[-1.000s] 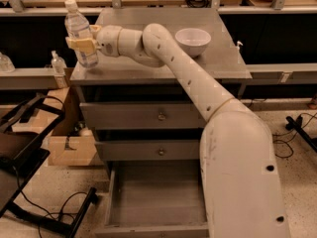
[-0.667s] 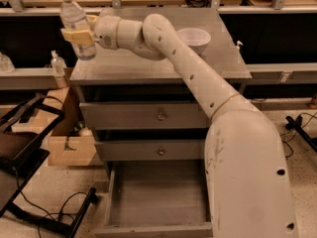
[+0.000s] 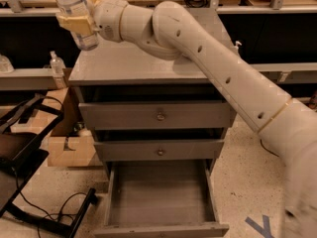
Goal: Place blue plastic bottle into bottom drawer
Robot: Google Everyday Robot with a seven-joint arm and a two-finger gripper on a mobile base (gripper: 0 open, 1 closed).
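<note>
Camera view: a smooth white robot arm, rounded and jointed like thick tubing, reaches from the lower right up to the upper left. At its end the gripper hangs above the front-left corner of a grey metal cabinet. Its tan, matte fingers are clamped around the middle of the blue plastic bottle.

The bottle is clear, faintly bluish ribbed plastic with a pale paper label. It is lifted off the cabinet top and leans slightly, its base toward the right. Its top runs out past the upper edge of the view.

The cabinet has a flat, dull grey top and three drawers stacked below. The top drawer and the middle drawer are shallow, and each has a small round brass knob at its centre. The bottom drawer is pulled out toward the camera, showing a plain flat grey floor between thin metal walls. It lies well below the bottle.

To the left, a small clear pump-top bottle stands on a grey shelf. Below it sits a brown cardboard box, beside a black metal frame. A black cable loops over the speckled floor. Blue tape marks the floor at lower right.
</note>
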